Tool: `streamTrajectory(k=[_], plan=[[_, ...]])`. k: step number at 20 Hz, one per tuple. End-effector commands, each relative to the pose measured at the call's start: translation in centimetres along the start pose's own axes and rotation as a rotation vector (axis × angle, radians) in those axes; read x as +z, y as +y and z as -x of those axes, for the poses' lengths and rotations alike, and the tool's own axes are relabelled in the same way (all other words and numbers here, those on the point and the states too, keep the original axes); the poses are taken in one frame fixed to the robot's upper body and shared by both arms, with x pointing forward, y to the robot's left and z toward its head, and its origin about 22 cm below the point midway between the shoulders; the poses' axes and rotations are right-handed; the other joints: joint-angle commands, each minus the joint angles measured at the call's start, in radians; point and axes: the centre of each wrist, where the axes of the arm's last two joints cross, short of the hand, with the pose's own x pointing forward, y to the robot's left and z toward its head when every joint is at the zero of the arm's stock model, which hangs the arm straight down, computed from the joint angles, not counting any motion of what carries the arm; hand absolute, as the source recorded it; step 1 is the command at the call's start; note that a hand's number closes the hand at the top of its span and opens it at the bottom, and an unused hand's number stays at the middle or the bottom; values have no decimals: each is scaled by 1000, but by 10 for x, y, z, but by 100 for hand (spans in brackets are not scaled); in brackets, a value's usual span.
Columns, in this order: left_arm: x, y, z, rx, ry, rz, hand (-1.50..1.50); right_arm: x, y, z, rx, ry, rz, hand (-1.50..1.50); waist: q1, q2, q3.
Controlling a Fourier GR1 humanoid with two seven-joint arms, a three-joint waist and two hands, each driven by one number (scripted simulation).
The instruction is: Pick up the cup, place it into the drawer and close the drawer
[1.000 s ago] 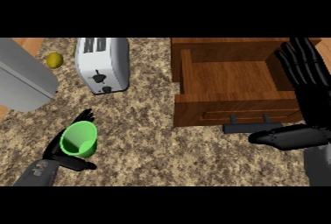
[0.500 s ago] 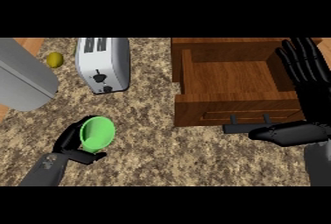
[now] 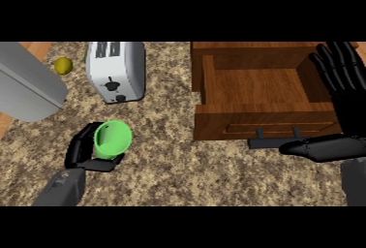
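Left hand [image 3: 84,151] has its fingers and thumb curled round the green cup [image 3: 113,140], which sits tilted above the counter [image 3: 178,169], below the toaster [image 3: 115,70] and well left of the drawer [image 3: 261,89]. Right hand [image 3: 342,72] rests with fingers spread straight at the drawer's right edge, holding nothing. Drawer's pulled out, so I'd carry the cup right, high enough to clear the front wall, then lower into the bare middle before letting go.

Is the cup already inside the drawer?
No, the green cup is in the left hand over the counter, well left of the open drawer.
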Motion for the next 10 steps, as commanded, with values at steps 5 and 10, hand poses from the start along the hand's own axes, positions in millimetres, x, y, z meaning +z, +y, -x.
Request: streamTrajectory(k=[5, 10], plan=[[-45, -33, -12, 165, -271, -190, 150, 3, -15, 0, 4, 8, -1, -150, 2, -4, 2], [-88, -46, -38, 171, -261, -10, 150, 15, -3, 4, 18, 19, 5, -150, 14, -12, 5]])
